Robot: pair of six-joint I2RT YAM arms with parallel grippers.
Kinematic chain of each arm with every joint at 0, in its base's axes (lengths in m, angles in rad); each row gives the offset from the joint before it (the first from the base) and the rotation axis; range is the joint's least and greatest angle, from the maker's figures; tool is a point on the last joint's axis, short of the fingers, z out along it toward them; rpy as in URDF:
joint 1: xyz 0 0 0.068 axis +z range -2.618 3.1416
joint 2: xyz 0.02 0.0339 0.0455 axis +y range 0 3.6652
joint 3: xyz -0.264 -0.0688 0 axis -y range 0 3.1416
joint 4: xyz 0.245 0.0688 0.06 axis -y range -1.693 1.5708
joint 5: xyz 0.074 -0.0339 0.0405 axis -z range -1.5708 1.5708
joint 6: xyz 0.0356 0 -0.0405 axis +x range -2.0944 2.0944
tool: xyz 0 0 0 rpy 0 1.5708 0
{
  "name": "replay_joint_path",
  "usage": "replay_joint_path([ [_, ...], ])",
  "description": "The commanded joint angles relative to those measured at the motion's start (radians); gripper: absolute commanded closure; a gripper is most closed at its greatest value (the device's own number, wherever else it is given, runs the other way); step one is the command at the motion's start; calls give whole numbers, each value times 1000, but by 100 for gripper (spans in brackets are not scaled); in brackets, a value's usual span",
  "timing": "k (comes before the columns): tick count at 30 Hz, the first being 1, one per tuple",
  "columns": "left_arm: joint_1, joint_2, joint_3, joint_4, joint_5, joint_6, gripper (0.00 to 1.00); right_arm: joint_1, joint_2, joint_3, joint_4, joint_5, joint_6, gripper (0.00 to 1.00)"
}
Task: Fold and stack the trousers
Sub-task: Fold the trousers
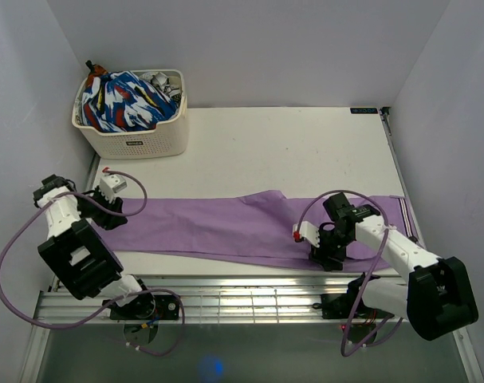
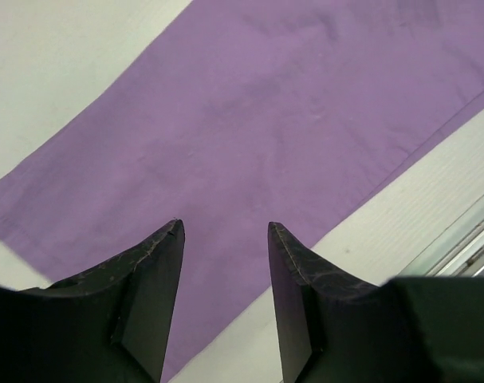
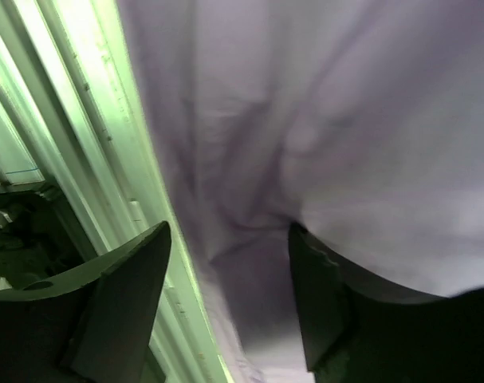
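Note:
The purple trousers (image 1: 218,227) lie spread flat in a long band across the near part of the white table (image 1: 305,152). My left gripper (image 1: 112,214) is over their left end, open and empty; in the left wrist view the cloth (image 2: 289,120) lies flat beyond the gripper (image 2: 226,227). My right gripper (image 1: 325,254) is at the near edge of the trousers' right part. In the right wrist view it (image 3: 230,231) is open, with the cloth (image 3: 345,104) lying between the jaws and beyond the right finger (image 3: 321,295).
A white basket (image 1: 134,112) holding colourful clothes stands at the table's far left corner. A slatted metal rail (image 1: 249,299) runs along the near edge, just below the trousers. Grey walls close in the left, right and back.

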Motion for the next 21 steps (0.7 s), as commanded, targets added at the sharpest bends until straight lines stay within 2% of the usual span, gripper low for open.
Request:
replay_joint_path([
  [1, -82, -65, -44, 21, 56, -96, 43, -17, -37, 96, 8, 8, 38, 32],
  [2, -142, -77, -73, 38, 62, -130, 42, -28, -54, 145, 3, 7, 55, 22],
  [4, -219, -125, -113, 114, 51, -268, 41, -77, -97, 196, -9, 2, 66, 19],
  [5, -266, -140, -136, 153, 15, -324, 41, -95, -102, 217, -17, 1, 71, 19],
  [6, -368, -152, -183, 235, -17, -442, 41, -112, -103, 251, -23, 5, 80, 20],
  [9, -545, -145, -259, 389, -143, -598, 42, -197, -68, 280, -63, 8, 71, 24],
  [11, -611, -71, -273, 431, -188, -702, 46, -269, -48, 279, -73, 28, 57, 27],
  [16, -624, 136, -219, 472, -301, -849, 60, -474, 36, 284, -72, 126, -26, 32],
  [21, -592, 298, -164, 546, -441, -912, 65, -612, 91, 273, 11, 214, -141, 33],
])
